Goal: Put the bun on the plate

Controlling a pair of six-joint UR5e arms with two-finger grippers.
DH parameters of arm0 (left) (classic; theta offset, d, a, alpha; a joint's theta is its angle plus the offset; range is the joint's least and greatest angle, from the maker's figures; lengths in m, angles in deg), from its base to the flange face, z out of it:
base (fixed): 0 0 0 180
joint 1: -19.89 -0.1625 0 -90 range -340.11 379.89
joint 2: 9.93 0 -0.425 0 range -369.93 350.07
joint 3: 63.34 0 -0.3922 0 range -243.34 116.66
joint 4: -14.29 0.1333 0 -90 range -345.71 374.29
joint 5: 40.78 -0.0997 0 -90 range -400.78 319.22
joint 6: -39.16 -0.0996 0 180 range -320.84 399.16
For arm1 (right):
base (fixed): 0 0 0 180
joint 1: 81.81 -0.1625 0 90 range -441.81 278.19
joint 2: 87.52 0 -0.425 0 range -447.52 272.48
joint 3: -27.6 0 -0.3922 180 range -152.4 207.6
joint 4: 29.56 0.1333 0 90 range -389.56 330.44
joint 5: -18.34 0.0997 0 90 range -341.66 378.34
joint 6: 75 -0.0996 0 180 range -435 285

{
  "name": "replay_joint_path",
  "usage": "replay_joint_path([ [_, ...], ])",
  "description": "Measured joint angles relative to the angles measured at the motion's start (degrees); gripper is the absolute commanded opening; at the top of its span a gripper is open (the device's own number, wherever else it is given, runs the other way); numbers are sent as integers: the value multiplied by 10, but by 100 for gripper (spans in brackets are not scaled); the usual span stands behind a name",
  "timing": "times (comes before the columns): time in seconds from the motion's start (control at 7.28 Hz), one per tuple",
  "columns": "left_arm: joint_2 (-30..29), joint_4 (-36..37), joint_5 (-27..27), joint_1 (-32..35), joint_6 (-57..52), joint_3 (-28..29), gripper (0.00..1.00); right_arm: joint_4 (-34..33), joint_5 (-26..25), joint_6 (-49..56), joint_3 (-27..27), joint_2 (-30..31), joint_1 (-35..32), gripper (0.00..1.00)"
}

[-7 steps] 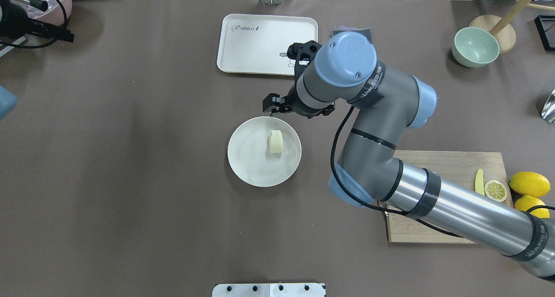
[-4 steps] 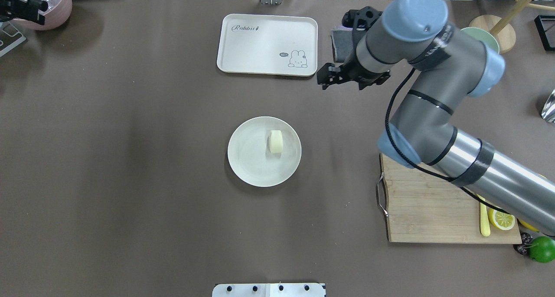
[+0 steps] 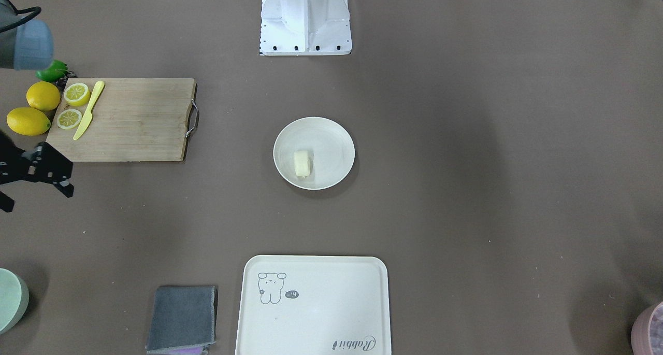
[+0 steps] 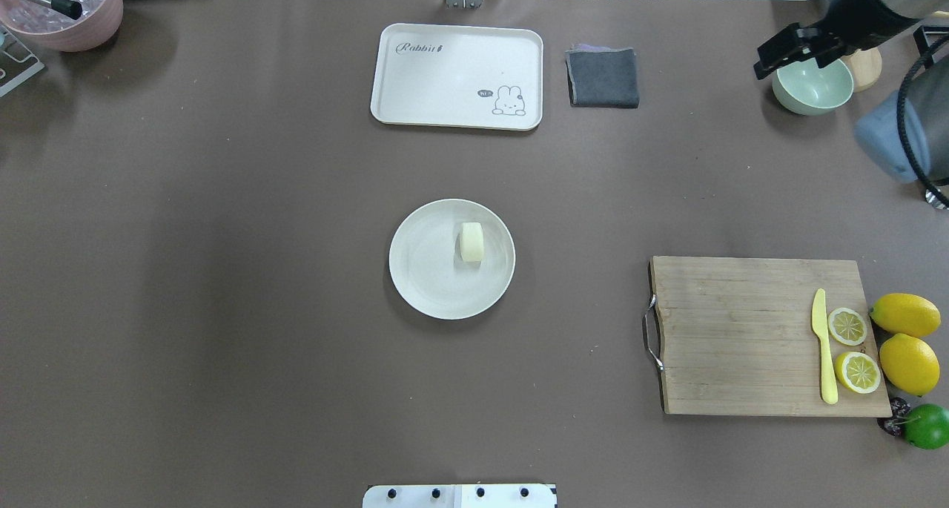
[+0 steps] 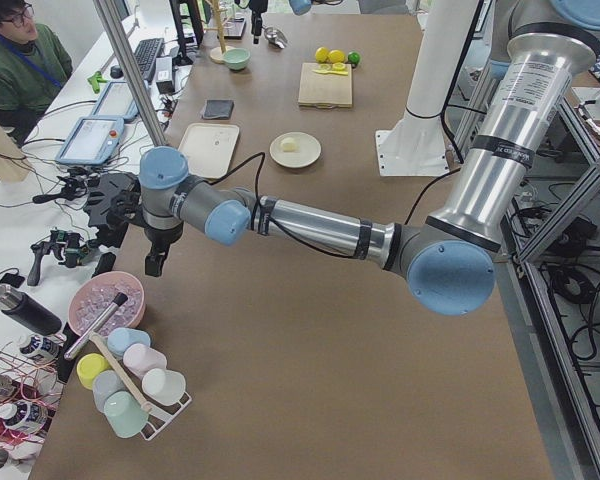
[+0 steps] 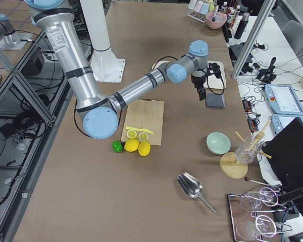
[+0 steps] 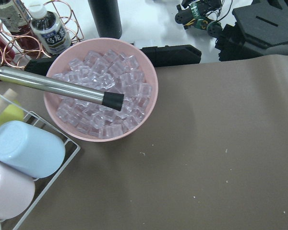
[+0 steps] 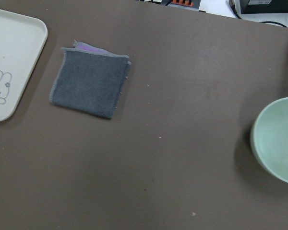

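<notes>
The pale cream bun (image 4: pixel 471 242) lies on the right half of the round off-white plate (image 4: pixel 415 271) at the table's middle, with nothing touching it. The front-facing view shows the same bun (image 3: pixel 302 163) on the plate (image 3: pixel 336 137). My right gripper (image 4: pixel 793 48) hangs open and empty at the far back right, over the green bowl's edge and far from the plate. It also appears at the left edge of the front-facing view as the right gripper (image 3: pixel 36 199). My left gripper (image 5: pixel 130 210) shows only in the exterior left view, beside the ice bowl. I cannot tell whether it is open or shut.
A cream tray (image 4: pixel 445 70) and a folded grey cloth (image 4: pixel 603 78) lie at the back. A green bowl (image 4: pixel 812 93) stands back right. A cutting board (image 4: pixel 741 337) with a knife, lemon slices and lemons is front right. A pink bowl of ice (image 7: pixel 101 91) stands back left.
My right arm has pulled away from just behind the plate, swinging right and back to the far corner near the green bowl. The bun has stayed on the plate.
</notes>
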Motion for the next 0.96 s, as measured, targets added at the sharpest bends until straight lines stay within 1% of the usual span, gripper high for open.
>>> replay_joint_path([
  [0.27, 11, 0, 6, 17, -18, 27, 98, -1, 10, 60, 1, 42, -41, 100],
  [0.55, 28, -1, 8, 30, -18, 29, 98, -2, 13, 99, 13, 74, -78, 100],
  [0.69, 27, 9, 7, 37, -16, 28, 98, -1, 15, 111, 30, 79, -96, 100],
  [0.96, 2, 54, 7, 43, -13, 27, 98, 3, 21, 122, 74, 69, -119, 100],
])
